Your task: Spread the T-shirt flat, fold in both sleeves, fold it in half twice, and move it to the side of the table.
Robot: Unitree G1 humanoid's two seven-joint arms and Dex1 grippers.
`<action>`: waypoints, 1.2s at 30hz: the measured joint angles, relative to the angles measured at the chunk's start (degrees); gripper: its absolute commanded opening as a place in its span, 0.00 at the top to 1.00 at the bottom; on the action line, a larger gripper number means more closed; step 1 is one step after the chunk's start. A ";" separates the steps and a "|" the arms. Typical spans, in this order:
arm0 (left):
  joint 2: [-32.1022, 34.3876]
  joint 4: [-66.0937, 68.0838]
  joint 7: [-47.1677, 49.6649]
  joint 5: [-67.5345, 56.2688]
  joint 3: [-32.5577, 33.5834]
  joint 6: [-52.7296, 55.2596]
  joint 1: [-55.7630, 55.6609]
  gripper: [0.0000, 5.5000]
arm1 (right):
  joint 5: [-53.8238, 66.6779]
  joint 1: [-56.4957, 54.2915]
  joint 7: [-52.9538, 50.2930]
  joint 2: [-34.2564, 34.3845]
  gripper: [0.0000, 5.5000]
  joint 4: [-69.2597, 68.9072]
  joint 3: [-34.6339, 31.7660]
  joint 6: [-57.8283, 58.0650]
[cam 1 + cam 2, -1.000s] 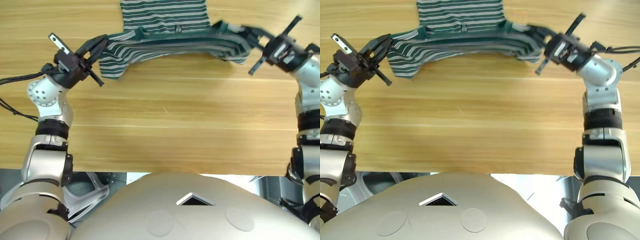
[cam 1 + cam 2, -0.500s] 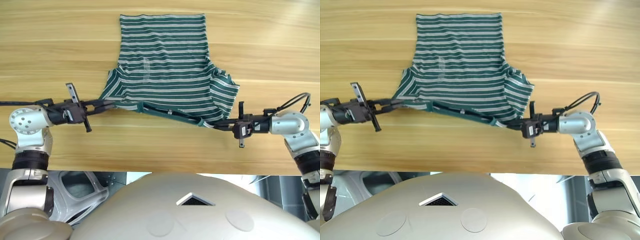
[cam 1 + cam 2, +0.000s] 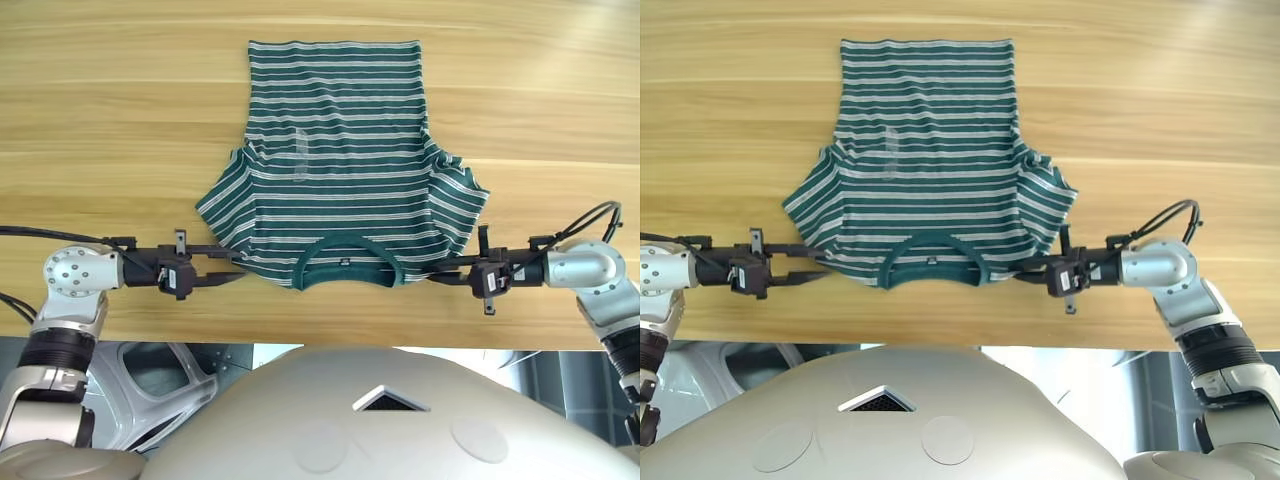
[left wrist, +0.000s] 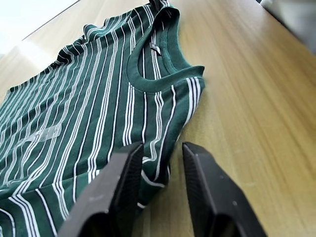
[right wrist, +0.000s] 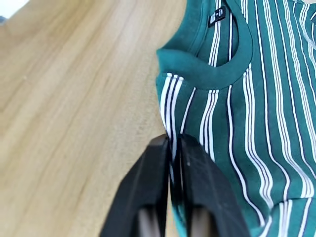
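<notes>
While right end effector (image 3: 1026, 268) grips T-shirt (image 3: 340, 170), left end effector (image 3: 230, 268) released, collar (image 3: 345, 239) points nearward

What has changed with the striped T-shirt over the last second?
Both arms drew the green-and-white striped T-shirt toward the robot, from a lifted bunch to lying flat. The left gripper opened its fingers at one shoulder. The right gripper is starting to open on the other shoulder.

Silver-grey arm shells (image 3: 75, 275), black joint bands (image 3: 62, 350), looped black cables (image 3: 1160, 210) — matte black fingers (image 4: 123, 182)
</notes>
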 measured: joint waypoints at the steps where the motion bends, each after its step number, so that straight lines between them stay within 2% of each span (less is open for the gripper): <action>1: 0.31 -0.02 -0.04 0.05 -0.22 0.15 0.33 0.61 | 0.47 0.39 0.63 -0.29 0.79 -0.80 0.14 0.57; 6: 1.76 0.72 -0.11 0.05 -0.44 0.81 1.85 0.46 | 3.67 4.26 3.29 -2.04 0.63 -4.19 0.27 2.07; 9: 2.10 2.49 0.02 -1.81 1.09 0.17 2.26 0.41 | 5.50 6.51 4.08 -3.49 0.55 -5.36 -0.94 2.12; 11: 2.27 1.34 -1.86 -9.17 3.76 0.14 3.68 0.41 | 8.77 8.12 4.29 -4.30 0.49 -5.67 -4.28 1.81; 12: 2.31 -0.67 -3.44 -14.40 5.68 0.38 4.85 0.44 | 11.01 8.50 4.28 -4.76 0.48 -5.81 -6.62 1.45; 14: 2.08 -6.21 -8.13 -27.94 11.02 3.78 6.50 0.49 | 16.98 8.22 4.18 -5.21 0.48 -5.92 -12.35 0.92; 16: 0.53 -7.94 -10.76 -36.11 15.38 8.49 4.61 0.55 | 20.06 5.12 3.67 -3.88 0.48 -4.03 -16.18 0.76; 18: -1.61 -6.67 -10.52 -36.17 17.03 10.15 0.59 0.61 | 18.56 0.98 1.73 -1.93 0.53 -0.92 -17.24 0.92; 25: -8.52 11.56 1.05 -7.59 15.55 -1.62 -11.65 0.79 | -5.54 -11.40 -11.33 5.24 0.74 13.28 -13.61 0.54; 29: -9.00 18.63 5.84 3.70 12.50 -7.20 -13.09 0.89 | -9.49 -12.30 -13.28 5.74 0.86 16.02 -12.16 -0.87; 32: -9.08 18.72 6.03 3.51 10.60 -8.38 -12.05 0.95 | -8.55 -12.23 -13.27 5.73 0.95 16.00 -12.15 -1.13; 33: -9.01 17.43 4.83 1.15 10.17 -7.49 -10.95 0.92 | -6.94 -11.94 -13.21 5.72 0.95 15.68 -12.70 -1.12; 36: -8.43 10.90 0.57 -10.55 11.20 0.32 -9.20 0.83 | -2.10 -10.84 -13.06 5.71 0.87 14.85 -15.33 0.44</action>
